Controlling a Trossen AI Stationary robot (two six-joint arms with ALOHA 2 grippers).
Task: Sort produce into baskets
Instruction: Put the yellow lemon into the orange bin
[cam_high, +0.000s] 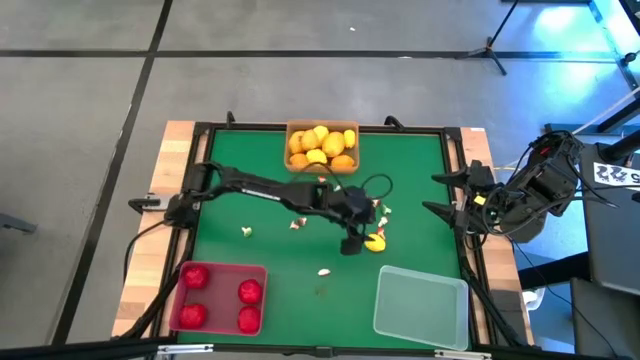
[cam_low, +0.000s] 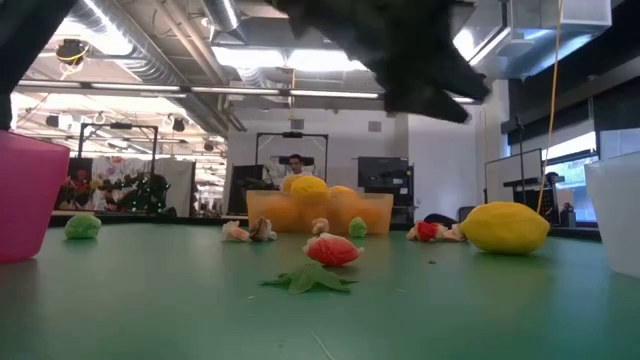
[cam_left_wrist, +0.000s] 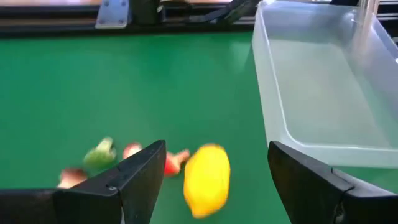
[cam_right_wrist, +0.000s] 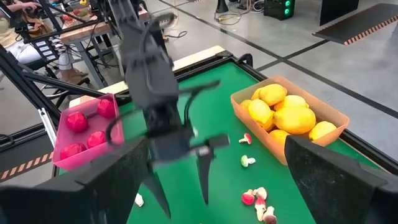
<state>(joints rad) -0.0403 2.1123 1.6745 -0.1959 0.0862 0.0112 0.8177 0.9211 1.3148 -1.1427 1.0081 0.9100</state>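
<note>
Green table (cam_high: 270, 270); concrete floor (cam_high: 90, 110) around; workshop behind.

The left gripper (cam_high: 358, 240) is hanging over the mat's middle, open, with a lemon (cam_high: 375, 243) lying just beside its fingertips. The clear basket (cam_high: 420, 305) is sitting ahead of it. Behind it, small bits (cam_high: 381, 211) are lying scattered, possibly mushrooms, with the lemon-filled basket (cam_high: 321, 147) beyond.

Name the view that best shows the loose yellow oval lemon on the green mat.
Low view: the loose yellow oval lemon sits whole and sharp. The left wrist view shows it blurred, the high view tiny beside the left tool; the right wrist view misses it.
</note>
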